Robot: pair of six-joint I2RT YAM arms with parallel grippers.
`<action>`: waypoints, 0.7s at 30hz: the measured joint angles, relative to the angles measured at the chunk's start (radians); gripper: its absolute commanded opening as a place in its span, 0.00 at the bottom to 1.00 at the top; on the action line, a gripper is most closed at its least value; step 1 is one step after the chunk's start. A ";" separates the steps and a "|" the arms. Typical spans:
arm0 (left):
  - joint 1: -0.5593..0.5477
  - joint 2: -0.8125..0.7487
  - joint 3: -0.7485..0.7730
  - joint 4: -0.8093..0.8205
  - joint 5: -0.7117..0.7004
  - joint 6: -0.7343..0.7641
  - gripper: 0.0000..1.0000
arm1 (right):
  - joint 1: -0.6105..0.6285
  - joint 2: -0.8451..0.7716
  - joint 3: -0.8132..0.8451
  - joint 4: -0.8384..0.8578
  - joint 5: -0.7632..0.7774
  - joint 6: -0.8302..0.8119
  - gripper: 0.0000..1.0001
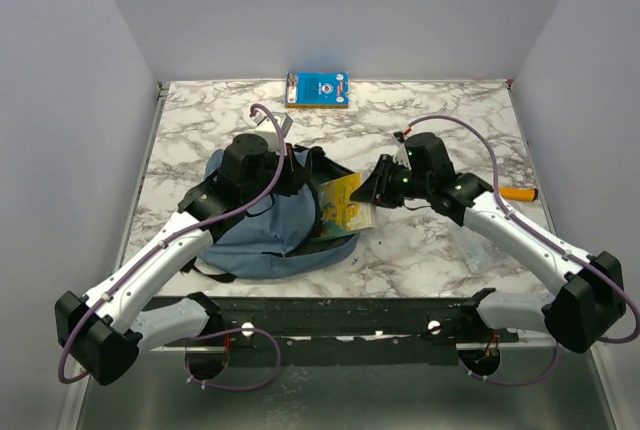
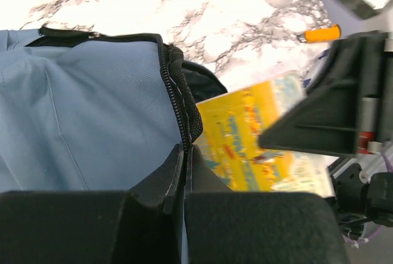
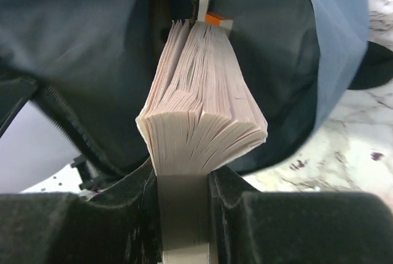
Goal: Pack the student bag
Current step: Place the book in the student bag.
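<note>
Looking down from the top view, I find the student bag (image 1: pixel 262 235) lying flat on the marble table (image 1: pixel 430 120), near the front edge and a little left of the middle, with its mouth turned to the right. My left gripper (image 2: pixel 185 153) has its fingers pressed together on the zipper edge of the bag, and this holds the mouth lifted and open. My right gripper (image 3: pixel 184 178) is clamped on one edge of a yellow book (image 1: pixel 345 205), and the pages fan out above the fingers.

I judge that the packing is in its middle part. In the right wrist view, the far end of the book is already inside the dark mouth of the bag. From above, however, a good part of the yellow cover shows outside the opening, so this book is not yet fully in. Deep in the bag, just beyond the book, something small in orange and white shows. I cannot tell what it is.

What is left, in my opinion:
- pushing the yellow book in completely and letting it go;
- the blue book (image 1: pixel 318 89), which lies at the far edge of the table, well apart from the bag;
- perhaps the orange pen (image 1: pixel 518 193) by the right edge;
- the zipper, which is open.
</note>
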 measured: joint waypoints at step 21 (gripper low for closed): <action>0.001 -0.060 0.007 0.018 0.055 -0.007 0.00 | 0.121 0.332 -0.237 0.941 -0.093 0.383 0.01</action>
